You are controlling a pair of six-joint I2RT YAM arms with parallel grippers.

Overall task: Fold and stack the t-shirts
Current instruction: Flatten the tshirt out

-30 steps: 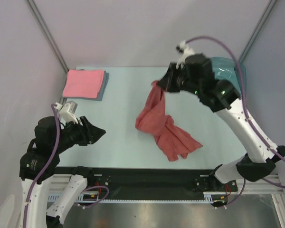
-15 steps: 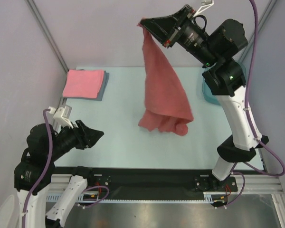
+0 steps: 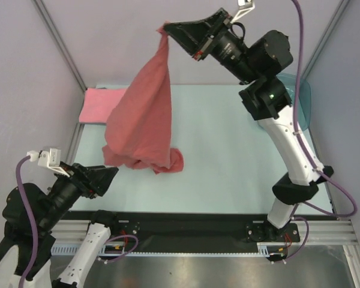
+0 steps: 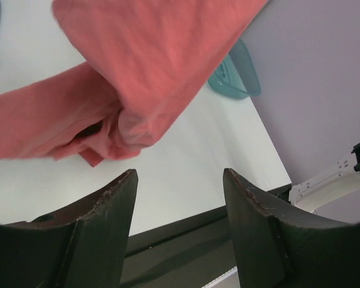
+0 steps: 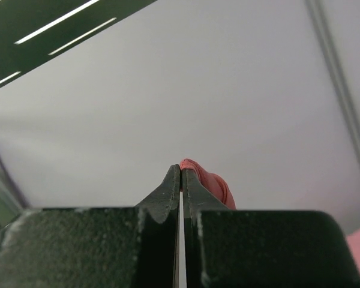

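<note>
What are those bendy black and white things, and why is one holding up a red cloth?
They are two robot arms. Each ends in a two-finger pincher called a gripper. The big picture looks down from above and behind the arms. The other two pictures come from small cameras on the wrists, so you see each arm's own fingers up close. The right gripper is shut on the top of a red shirt and holds it high, while the shirt's bottom end hangs above the table. The left gripper is open and holds nothing. At the far left lies a folded pink shirt. At the far right stands a teal tub.
</note>
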